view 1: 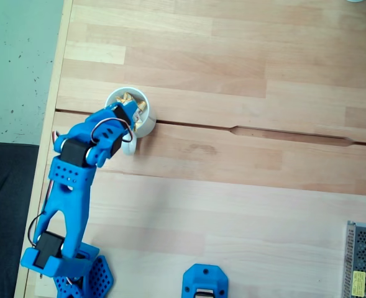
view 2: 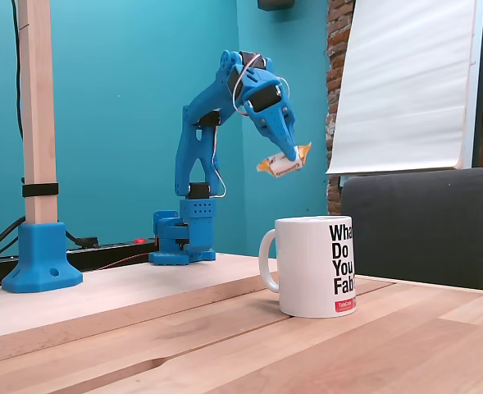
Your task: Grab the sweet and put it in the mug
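Observation:
In a fixed view from the side, my blue gripper (view 2: 287, 156) hangs well above the table, shut on the sweet (view 2: 280, 163), a small white candy with golden twisted ends. The white mug (view 2: 316, 267) with black lettering stands on the wooden table below it, handle to the left. In a fixed view from above, the gripper (view 1: 132, 109) sits over the mug's opening (view 1: 146, 126), and the sweet's golden ends (view 1: 128, 97) show on either side of the fingers. The arm covers much of the mug's inside.
The arm's base (view 1: 68, 267) stands at the table's left edge (view 1: 58, 74). A blue part (view 1: 204, 282) and a metal box (view 1: 364, 261) lie along the near edge. From the side, a wooden post on a blue foot (view 2: 40, 254) stands at the left.

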Tool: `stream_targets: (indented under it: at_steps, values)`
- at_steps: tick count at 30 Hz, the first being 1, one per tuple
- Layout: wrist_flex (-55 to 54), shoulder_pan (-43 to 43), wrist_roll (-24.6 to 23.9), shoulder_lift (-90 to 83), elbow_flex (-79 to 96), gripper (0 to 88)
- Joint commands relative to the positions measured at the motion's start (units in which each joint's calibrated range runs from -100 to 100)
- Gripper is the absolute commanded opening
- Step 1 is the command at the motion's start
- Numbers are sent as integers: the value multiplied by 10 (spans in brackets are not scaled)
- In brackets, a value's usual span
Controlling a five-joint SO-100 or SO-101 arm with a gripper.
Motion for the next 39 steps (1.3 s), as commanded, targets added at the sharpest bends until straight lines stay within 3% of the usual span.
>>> stream_targets:
  at_steps: [1,16,29,39]
  values:
    - [-3,-6,-1,-7,-32,0]
    - [-1,-59,-7,62,-31,0]
    - [-1,-46,-8,61,-32,2]
    - [0,-40,-8,62,-32,200]
